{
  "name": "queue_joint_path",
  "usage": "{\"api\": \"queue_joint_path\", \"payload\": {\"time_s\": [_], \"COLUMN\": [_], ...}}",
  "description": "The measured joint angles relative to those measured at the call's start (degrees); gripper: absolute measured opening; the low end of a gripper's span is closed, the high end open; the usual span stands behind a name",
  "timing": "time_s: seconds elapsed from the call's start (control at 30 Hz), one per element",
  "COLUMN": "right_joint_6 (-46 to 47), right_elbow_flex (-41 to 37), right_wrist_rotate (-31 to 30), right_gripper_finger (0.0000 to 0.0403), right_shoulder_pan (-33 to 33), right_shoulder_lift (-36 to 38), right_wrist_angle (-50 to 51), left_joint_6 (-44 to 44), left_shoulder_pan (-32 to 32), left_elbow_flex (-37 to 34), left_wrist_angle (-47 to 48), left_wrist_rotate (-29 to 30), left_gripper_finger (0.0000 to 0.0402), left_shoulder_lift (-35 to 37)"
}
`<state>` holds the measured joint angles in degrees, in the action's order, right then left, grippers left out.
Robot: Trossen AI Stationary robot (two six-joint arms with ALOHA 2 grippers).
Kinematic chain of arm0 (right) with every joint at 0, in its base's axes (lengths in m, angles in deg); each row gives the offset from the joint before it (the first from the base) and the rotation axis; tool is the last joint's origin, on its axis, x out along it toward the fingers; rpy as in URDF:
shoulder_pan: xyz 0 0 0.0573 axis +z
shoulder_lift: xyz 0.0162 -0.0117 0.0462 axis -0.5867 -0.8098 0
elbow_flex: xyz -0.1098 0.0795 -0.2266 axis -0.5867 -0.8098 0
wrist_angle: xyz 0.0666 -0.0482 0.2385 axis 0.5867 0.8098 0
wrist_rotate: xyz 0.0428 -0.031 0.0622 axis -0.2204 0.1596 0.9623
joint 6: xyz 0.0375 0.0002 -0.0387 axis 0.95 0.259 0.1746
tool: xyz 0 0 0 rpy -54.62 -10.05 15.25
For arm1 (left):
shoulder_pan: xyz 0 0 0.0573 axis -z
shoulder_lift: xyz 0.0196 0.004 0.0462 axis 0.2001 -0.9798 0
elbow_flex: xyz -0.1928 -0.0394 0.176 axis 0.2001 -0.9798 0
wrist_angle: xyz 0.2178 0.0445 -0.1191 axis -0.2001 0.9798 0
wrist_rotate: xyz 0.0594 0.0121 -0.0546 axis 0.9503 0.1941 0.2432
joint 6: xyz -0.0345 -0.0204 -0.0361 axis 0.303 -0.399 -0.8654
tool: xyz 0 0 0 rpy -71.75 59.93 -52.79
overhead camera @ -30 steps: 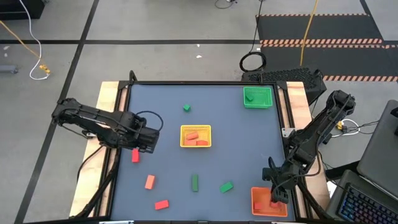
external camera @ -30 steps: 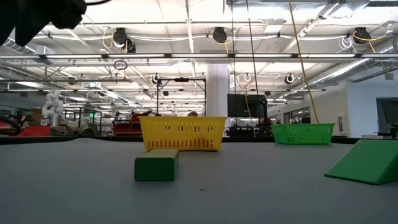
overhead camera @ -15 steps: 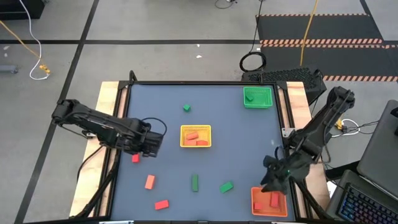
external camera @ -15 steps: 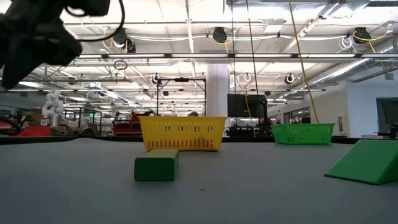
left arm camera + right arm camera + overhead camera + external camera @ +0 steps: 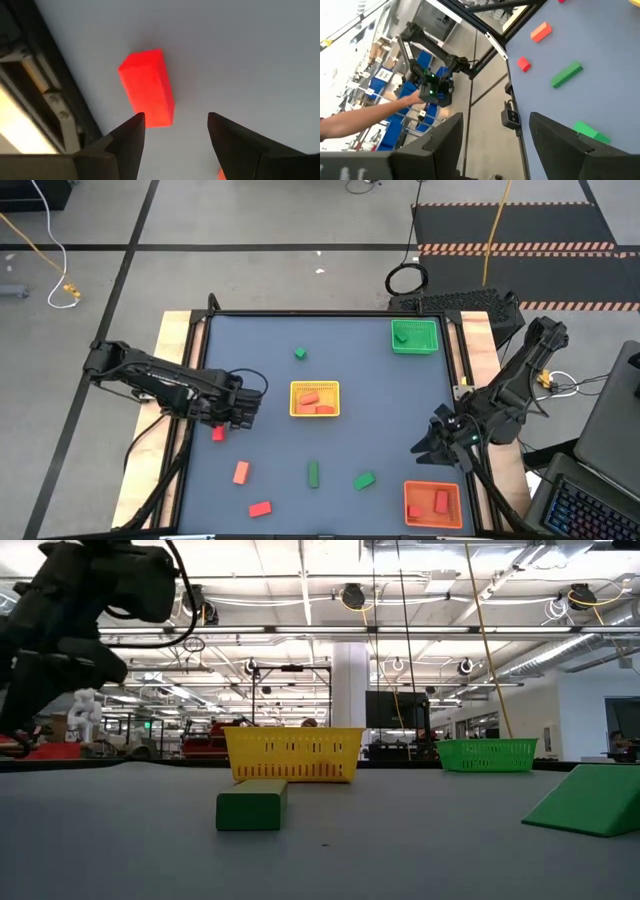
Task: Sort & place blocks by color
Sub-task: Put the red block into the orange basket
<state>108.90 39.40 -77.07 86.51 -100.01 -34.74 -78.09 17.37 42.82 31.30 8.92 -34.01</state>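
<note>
A red block (image 5: pixel 147 85) lies on the blue-grey table (image 5: pixel 380 400) near its left edge, also seen from above (image 5: pixel 217 434). My left gripper (image 5: pixel 175 127) hangs open just over the table, pointing steeply down, the block just beyond its fingertips. My right gripper (image 5: pixel 430 444) is open and empty, held about level above the table, beyond the orange tray (image 5: pixel 432 502). That tray holds two orange-red blocks. The yellow tray (image 5: pixel 315 398) holds orange-red blocks, and the green tray (image 5: pixel 415 336) a green one.
Loose on the table: a green cube (image 5: pixel 300 354) at the back, a green bar (image 5: pixel 313 472), a green block (image 5: pixel 363 479), an orange block (image 5: pixel 241 471) and a red block (image 5: pixel 260 508) near the front. A raised dark frame (image 5: pixel 195 380) borders the table.
My left gripper has come down toward the red block at the table's left side, still open. My right gripper has risen from over the orange tray, tipped up from pointing down to about level, and drawn toward the far edge.
</note>
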Motion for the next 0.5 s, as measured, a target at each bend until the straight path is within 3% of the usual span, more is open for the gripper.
{"api": "queue_joint_path", "payload": {"time_s": [0.5], "right_joint_6": [1.9], "right_elbow_flex": [0.0], "right_wrist_rotate": [0.0], "right_gripper_finger": [0.0222], "right_shoulder_pan": [0.0], "right_shoulder_lift": [0.1], "right_wrist_angle": [-0.3], "left_joint_6": [0.8], "left_shoulder_pan": [-2.6], "left_elbow_flex": [-5.8], "left_wrist_angle": [-3.0], "left_wrist_rotate": [-0.2], "left_gripper_finger": [0.0218], "left_shoulder_lift": [0.3]}}
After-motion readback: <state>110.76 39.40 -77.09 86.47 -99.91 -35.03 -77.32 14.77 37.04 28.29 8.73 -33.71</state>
